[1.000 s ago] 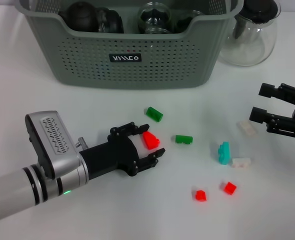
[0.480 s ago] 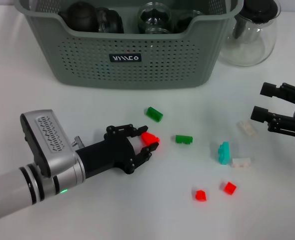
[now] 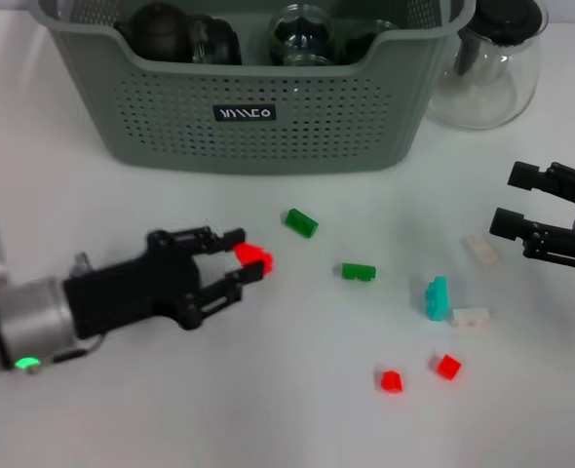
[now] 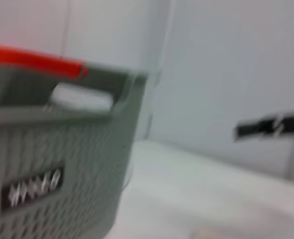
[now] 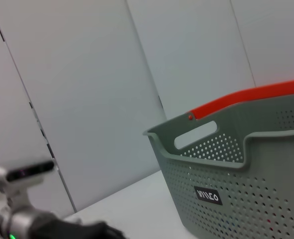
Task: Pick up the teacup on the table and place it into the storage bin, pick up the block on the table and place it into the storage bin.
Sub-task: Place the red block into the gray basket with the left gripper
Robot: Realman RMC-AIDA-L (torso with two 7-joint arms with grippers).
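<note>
My left gripper [image 3: 246, 256] is shut on a small red block [image 3: 255, 258], held just above the table, left of centre in the head view. The grey-green storage bin [image 3: 297, 127] stands behind it at the back; it also fills the left half of the left wrist view [image 4: 52, 164] and shows in the right wrist view [image 5: 236, 179]. Inside the bin lie clear glassware [image 3: 302, 29] and a dark round vessel [image 3: 161, 29]; I cannot tell which is the teacup. At the right edge my right gripper [image 3: 515, 200] hangs open with nothing in it.
Loose blocks lie on the table: two green [image 3: 301, 222] [image 3: 359, 271], a teal one [image 3: 436, 297], two whitish [image 3: 471, 316] [image 3: 481, 249] and two red [image 3: 392, 380] [image 3: 448, 367]. A glass pitcher [image 3: 487, 68] with a black lid stands right of the bin.
My left gripper closed on the red block, then lifted it and drew back to the left. The right arm has not moved.
</note>
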